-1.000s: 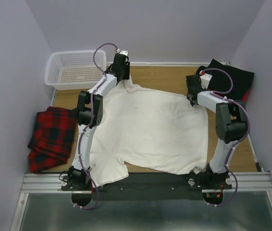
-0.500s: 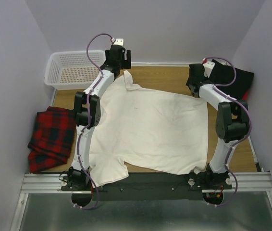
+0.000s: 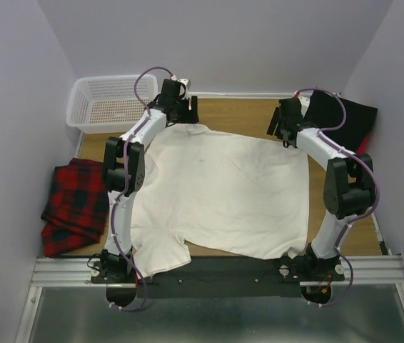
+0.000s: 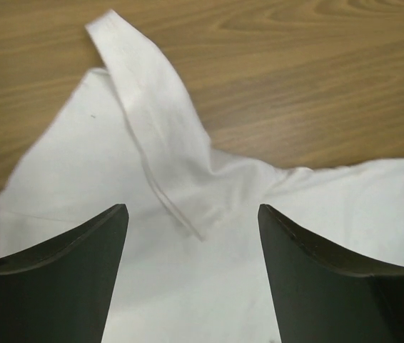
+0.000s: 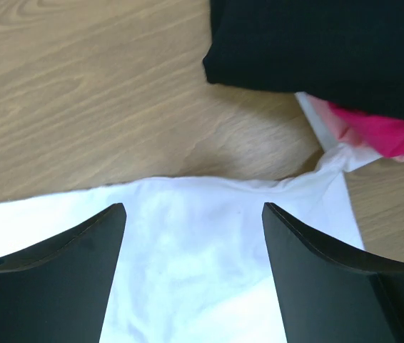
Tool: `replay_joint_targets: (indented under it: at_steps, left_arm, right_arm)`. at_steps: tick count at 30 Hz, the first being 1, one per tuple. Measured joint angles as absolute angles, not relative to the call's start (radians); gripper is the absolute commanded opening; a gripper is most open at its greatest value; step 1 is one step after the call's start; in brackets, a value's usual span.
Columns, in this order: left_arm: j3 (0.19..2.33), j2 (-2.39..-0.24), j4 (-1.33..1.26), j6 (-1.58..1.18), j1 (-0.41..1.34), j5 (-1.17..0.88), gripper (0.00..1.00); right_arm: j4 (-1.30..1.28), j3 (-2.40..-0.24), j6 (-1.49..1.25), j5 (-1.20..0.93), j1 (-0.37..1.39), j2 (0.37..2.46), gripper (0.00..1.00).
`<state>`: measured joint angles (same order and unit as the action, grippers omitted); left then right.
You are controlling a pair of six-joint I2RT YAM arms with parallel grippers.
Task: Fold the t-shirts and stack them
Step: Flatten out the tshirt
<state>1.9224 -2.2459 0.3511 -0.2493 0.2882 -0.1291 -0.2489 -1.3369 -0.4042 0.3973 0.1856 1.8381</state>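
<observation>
The cream-white t-shirt (image 3: 223,189) lies spread flat over the middle of the wooden table. My left gripper (image 3: 185,116) is open and empty just above its far left sleeve; in the left wrist view (image 4: 191,211) that sleeve (image 4: 163,143) lies folded over on itself. My right gripper (image 3: 282,133) is open and empty above the shirt's far right edge (image 5: 209,243). The black t-shirt (image 3: 345,118) lies bunched at the far right, also in the right wrist view (image 5: 323,43). A red-pink shirt (image 5: 384,132) shows from under it.
A white plastic basket (image 3: 109,100) stands at the far left corner. A red and black plaid cloth (image 3: 77,204) lies at the left table edge. Walls close in on the left, right and back. Bare wood (image 3: 241,114) shows beyond the shirt.
Both grippers pulled the white shirt's far edge away from the arm bases and let it go. The left sleeve now lies on the table.
</observation>
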Motion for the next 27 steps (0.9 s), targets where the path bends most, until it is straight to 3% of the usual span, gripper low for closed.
replay_joint_targets:
  at_steps: [7,14,24,26,27]
  left_arm:
    - [1.935,-2.281,0.423,-0.319,0.291,-0.246,0.74]
    - [1.935,-2.317,0.457,-0.386,0.291,-0.253,0.5]
    - [1.948,-2.371,0.461,-0.424,0.295,-0.27,0.33]
    - [1.957,-2.382,0.461,-0.428,0.295,-0.271,0.27]
    - [1.959,-2.383,0.46,-0.429,0.295,-0.271,0.2]
  right_arm:
    - [-0.271,-1.338,-0.413,0.365,0.194,1.847,0.85]
    - [-0.283,-1.338,-0.415,0.364,0.194,1.847,0.85]
    - [-0.287,-1.338,-0.411,0.369,0.194,1.848,0.85]
    - [-0.287,-1.338,-0.41,0.371,0.194,1.848,0.85]
    - [-0.287,-1.338,-0.41,0.372,0.194,1.848,0.84]
